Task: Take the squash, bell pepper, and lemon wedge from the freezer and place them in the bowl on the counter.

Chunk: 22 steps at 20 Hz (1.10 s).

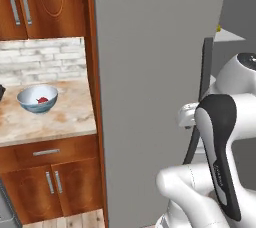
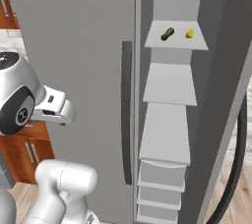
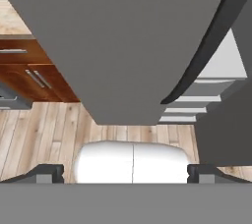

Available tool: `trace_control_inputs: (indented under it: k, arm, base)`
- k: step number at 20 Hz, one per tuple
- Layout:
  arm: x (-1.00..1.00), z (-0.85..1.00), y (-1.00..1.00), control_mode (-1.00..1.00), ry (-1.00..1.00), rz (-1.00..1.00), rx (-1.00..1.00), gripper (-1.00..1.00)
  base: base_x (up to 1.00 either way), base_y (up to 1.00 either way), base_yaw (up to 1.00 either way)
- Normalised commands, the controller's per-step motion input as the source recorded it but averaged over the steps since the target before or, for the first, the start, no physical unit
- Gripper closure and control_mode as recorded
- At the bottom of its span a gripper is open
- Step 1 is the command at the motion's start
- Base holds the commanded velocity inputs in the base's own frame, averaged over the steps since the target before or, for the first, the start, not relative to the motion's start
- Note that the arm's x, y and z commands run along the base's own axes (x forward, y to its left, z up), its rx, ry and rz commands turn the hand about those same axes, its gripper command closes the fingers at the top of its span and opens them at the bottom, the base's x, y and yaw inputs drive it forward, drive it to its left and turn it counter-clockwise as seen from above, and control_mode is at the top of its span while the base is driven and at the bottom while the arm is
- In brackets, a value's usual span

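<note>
Open pincer [image 3: 125, 171], freezer [image 3: 128, 46], no legible writing

On my left base feed I see reddish-brown upper cabinets [image 1: 42, 3] with silver bar handles, and under them a whitish brick backsplash [image 1: 42, 59]. Lower down sit a matching drawer [image 1: 47, 152] and a pair of cabinet doors [image 1: 52, 187], each with a silver handle. A strip of pale wood-plank floor [image 1: 70, 220] shows at the bottom, and my hand feed gives me the same planks [image 3: 34, 134] running beside those cabinets [image 3: 37, 73]
</note>
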Motion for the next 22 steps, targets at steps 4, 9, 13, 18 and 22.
trace_control_inputs:
  k: [4,9,13,18,22]
  arm:
    - [0.0,0.0,0.0,1.0,0.0,0.0,0.0,-1.0]
    - [0.0,0.0,0.0,1.0,0.0,0.0,0.0,-1.0]
    - [0.0,0.0,0.0,1.0,0.0,0.0,0.0,-1.0]
    - [0.0,0.0,0.0,1.0,0.0,0.0,0.0,-1.0]
    - [0.0,0.0,0.0,1.0,0.0,0.0,0.0,-1.0]
  base:
    - [0.03,-0.39,0.0]
    - [0.09,-0.31,0.0]
    - [0.15,-0.4,0.0]
    - [0.28,-0.55,0.0]
    - [0.41,-0.48,0.0]
